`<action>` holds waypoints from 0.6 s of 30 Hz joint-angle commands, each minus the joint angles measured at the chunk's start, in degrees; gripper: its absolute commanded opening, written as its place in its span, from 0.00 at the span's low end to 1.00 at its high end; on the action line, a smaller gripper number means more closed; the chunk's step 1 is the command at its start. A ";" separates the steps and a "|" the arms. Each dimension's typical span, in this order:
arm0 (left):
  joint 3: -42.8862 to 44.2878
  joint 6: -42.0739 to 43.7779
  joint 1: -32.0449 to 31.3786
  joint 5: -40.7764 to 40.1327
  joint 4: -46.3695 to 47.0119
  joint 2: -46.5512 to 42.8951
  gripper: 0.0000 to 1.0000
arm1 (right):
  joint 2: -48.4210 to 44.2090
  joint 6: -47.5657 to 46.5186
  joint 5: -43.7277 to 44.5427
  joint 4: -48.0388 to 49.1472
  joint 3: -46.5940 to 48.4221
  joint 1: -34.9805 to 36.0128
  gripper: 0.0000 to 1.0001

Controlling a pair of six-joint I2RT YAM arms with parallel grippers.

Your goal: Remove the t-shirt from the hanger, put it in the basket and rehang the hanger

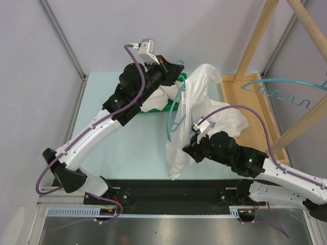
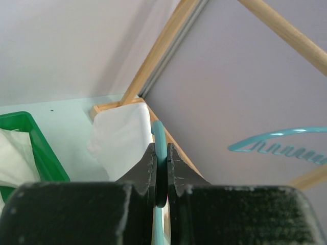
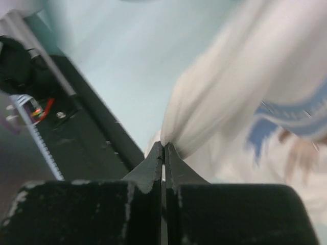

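Left of the right gripper (image 1: 196,133), bare table (image 1: 127,148) leaves an open lane between the two arms. To its right, the wooden rack (image 1: 253,97) and the spare hanger (image 1: 286,92) hung on it block the way. The shirt (image 1: 209,102) on its hanger (image 1: 170,120) fills the space between both grippers. A green bin (image 1: 156,112) sits just below the left gripper (image 1: 179,76), and the back wall (image 1: 204,30) stands beyond.

The t-shirt (image 1: 214,109) is showing as soft, matt white cloth, creasing in loose folds. The hanger (image 2: 159,133) is gleaming like smooth teal plastic. My black fingers (image 3: 148,173) are looking matt and grainy, scuffing pale at the edges. The rack (image 1: 255,38) is showing bare pale wood, and the bin (image 2: 46,153) is shining as glossy green plastic.
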 commanded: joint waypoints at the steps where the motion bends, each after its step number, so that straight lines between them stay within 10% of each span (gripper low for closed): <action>1: 12.73 -0.77 1.31 8.82 -8.39 -2.26 0.00 | -4.69 4.72 9.08 -1.59 -3.61 -7.69 0.00; 18: 1.16 16.28 4.21 7.71 -41.02 -14.29 0.00 | 6.55 3.13 2.58 -0.44 4.75 -18.17 0.00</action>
